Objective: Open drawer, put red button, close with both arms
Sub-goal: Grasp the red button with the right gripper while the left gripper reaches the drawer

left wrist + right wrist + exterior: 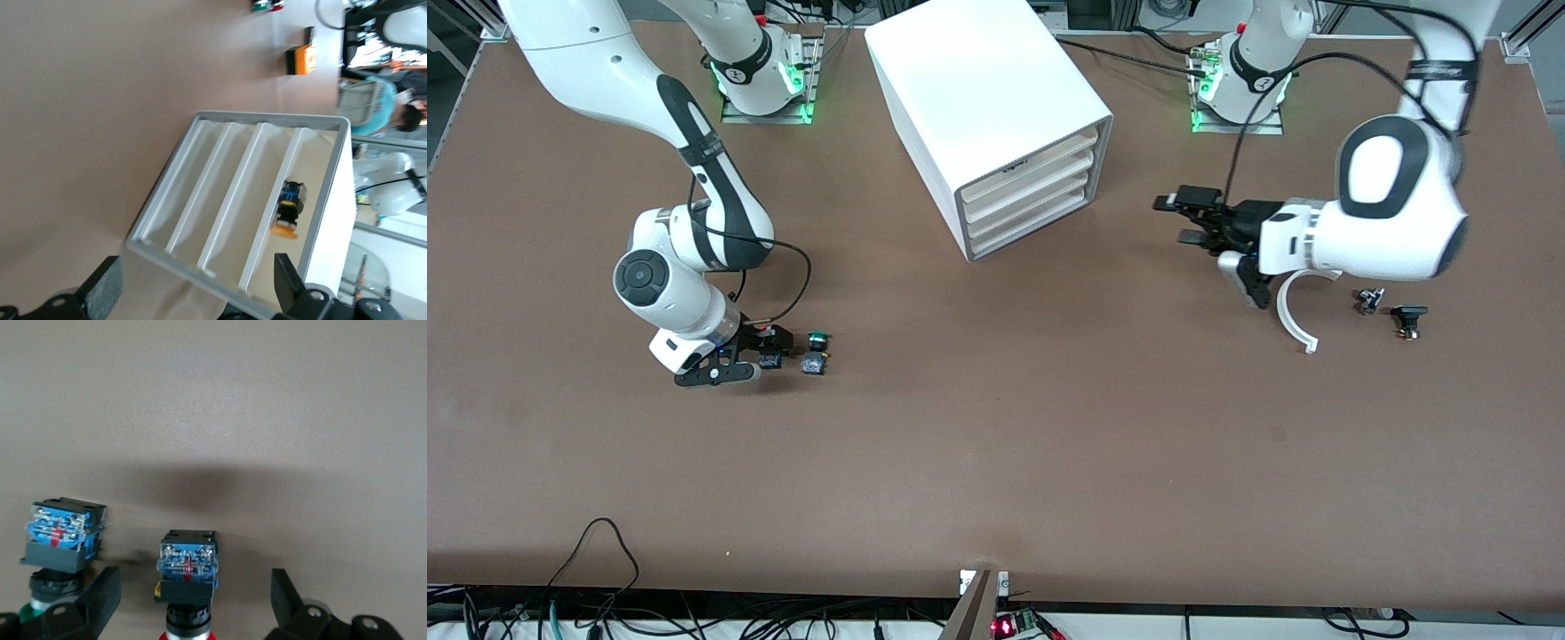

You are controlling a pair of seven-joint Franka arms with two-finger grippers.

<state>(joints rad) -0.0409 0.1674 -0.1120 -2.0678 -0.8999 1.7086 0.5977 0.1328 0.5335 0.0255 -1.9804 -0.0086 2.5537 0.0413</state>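
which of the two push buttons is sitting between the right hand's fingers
The red-capped button, centred between the open right hand's fingers. The green-capped button sits beside it, outside one finger.

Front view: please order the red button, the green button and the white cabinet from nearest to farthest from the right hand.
1. red button, between the open fingers of the right hand.
2. green button, beside it, toward the left arm's end.
3. white cabinet, at the table's middle.
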